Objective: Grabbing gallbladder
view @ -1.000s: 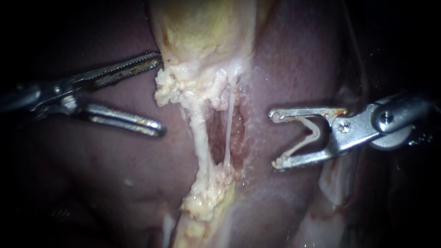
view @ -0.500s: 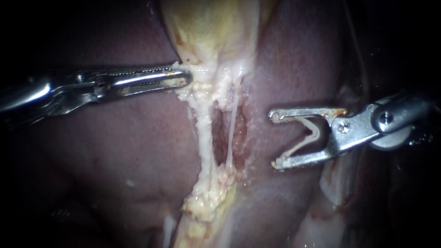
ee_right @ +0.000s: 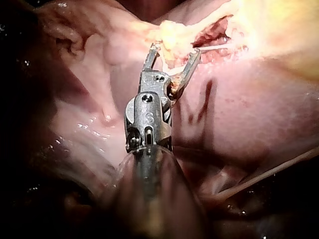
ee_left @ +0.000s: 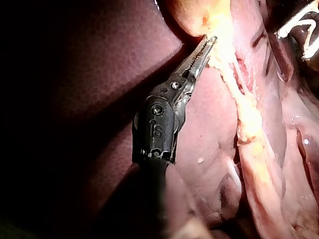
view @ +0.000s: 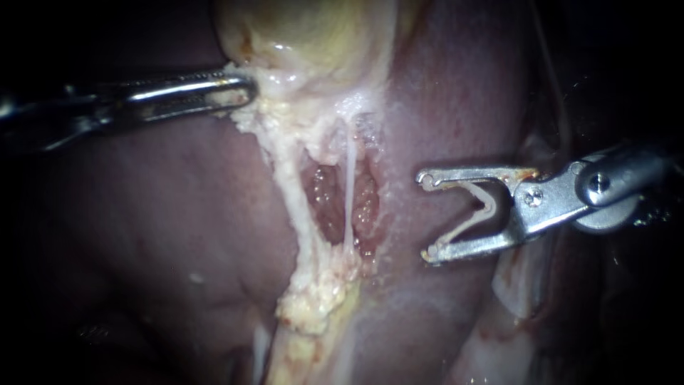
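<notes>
Endoscope view. The gallbladder, yellowish, lies at top centre on the dark red liver. The left instrument enters from the left. Its claw is clamped narrow on the gallbladder's pale lower left edge, with tissue caught between the two halves. In the left wrist view the toothed halves of the same instrument meet at that edge of the gallbladder.

Below the grip a ragged pale band and a thin white strand run down side by side, bordering a raw red hollow. They end in a crumbly yellow-white lump.

The right instrument enters from the right and sits apart from the strand, over the liver. Its claw stands wide, with a pale V-shaped clip seated inside and touching both halves. In the right wrist view this instrument has its spread tips just short of the yellow-white lump.
</notes>
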Controlling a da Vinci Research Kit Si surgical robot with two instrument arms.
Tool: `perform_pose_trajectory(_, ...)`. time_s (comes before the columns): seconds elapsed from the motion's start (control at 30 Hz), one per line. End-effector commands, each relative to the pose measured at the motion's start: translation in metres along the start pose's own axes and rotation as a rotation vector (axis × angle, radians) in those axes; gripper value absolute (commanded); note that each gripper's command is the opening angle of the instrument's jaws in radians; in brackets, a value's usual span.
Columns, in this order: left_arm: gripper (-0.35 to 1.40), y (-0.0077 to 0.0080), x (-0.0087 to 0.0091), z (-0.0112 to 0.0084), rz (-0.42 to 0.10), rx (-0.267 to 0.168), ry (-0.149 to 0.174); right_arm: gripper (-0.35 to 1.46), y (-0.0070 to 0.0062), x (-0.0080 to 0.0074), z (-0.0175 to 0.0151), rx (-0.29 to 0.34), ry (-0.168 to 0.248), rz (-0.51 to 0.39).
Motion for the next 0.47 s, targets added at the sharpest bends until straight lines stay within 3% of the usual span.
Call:
perform_pose_trajectory(0.03,-0.35,-0.0003,0.0004,-0.0004,0.008,-0.004,0.005,0.50,0.0000,0.0000,0.0000,0.000,0.000,0.000)
perform_pose_trajectory(0.17,-0.35,-0.0012,0.0008,-0.0013,0.016,-0.003,0.003,0.50,0.0000,0.0000,0.0000,0.000,0.000,0.000)
perform_pose_trajectory(0.47,-0.35,-0.0007,0.0001,-0.0006,0.020,-0.004,0.004,0.50,0.0000,0.0000,0.0000,0.000,0.000,0.000)
